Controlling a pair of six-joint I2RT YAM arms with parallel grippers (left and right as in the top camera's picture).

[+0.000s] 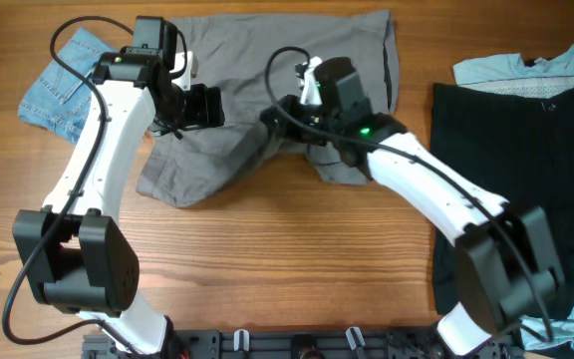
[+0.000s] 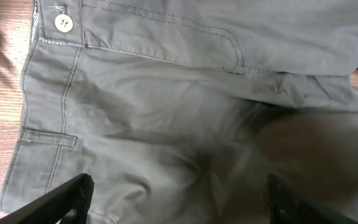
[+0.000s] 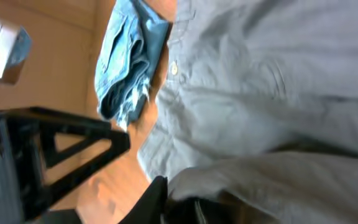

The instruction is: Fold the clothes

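Presently, the large plain grey woven-cotton shorts [image 1: 267, 60] lie spread on the brown wooden bench [image 1: 297, 269], at its far middle. The waistband is toward the left, and a pale button [image 2: 63, 23] is visible at that end. The lower edge of the garment is rumpled and partly turned over.

Left end effector [image 1: 207, 105]: positioned over the left half of the shorts, near the waistband. Its fingers [image 2: 73, 196] stand wide apart with nothing between them; the left wrist view shows only cloth beneath. Contact with the fabric cannot be confirmed.

Right end effector [image 1: 267, 128]: positioned at the middle of the shorts. It is pressed together on a raised fold of the grey cloth, which bunches at the fingers in the right wrist view [image 3: 182, 208].

Other items noted:
- Small frayed blue denim shorts [image 1: 63, 95] lie at the left, just beside the waistband.
- A black garment [image 1: 516, 179] lies at the right, apart from the grey shorts.
- Pale blue cloth [image 1: 536, 65] shows at its far edge.
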